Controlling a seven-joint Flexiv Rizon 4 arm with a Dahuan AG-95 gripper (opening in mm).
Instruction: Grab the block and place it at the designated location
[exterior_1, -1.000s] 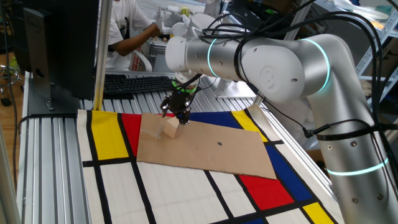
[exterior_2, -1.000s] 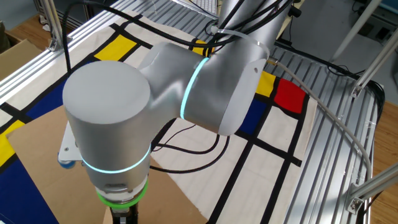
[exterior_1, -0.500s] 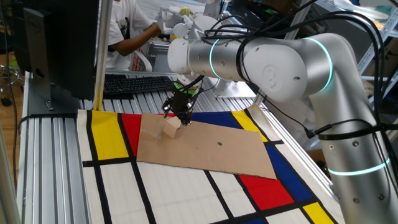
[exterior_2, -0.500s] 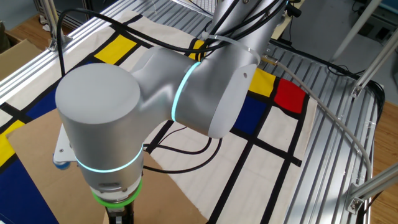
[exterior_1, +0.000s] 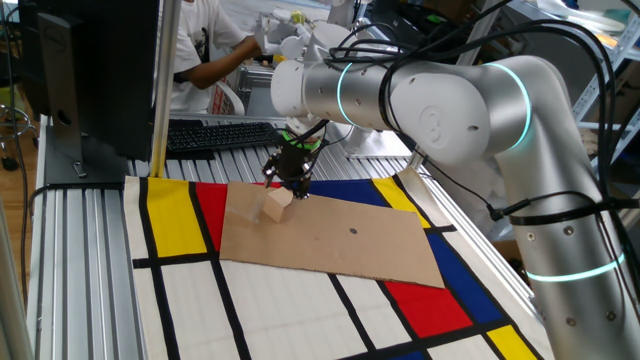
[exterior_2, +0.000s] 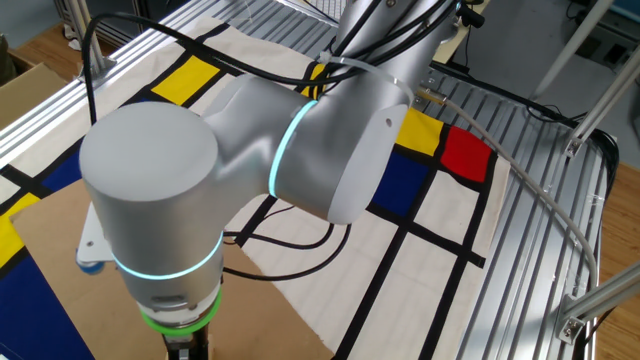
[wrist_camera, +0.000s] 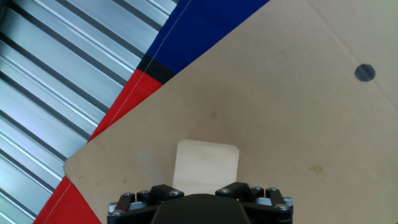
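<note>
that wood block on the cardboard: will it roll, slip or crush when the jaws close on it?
The block looks like solid pale wood, so probably rigid and unlikely to crush. Flat faces and square edges suggest it won't roll. It seems small and light, and it sits on smooth cardboard, so an off-centre squeeze may slide or twist it.

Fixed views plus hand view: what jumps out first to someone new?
The big silver arm with glowing teal rings fills the right of one fixed view and the left and upper middle of the other. Its tool points down at the far left corner of a brown cardboard sheet, just above the block, a small pale wooden cube. Beneath lies a mat of red, yellow, blue and white panels with black lines.
</note>
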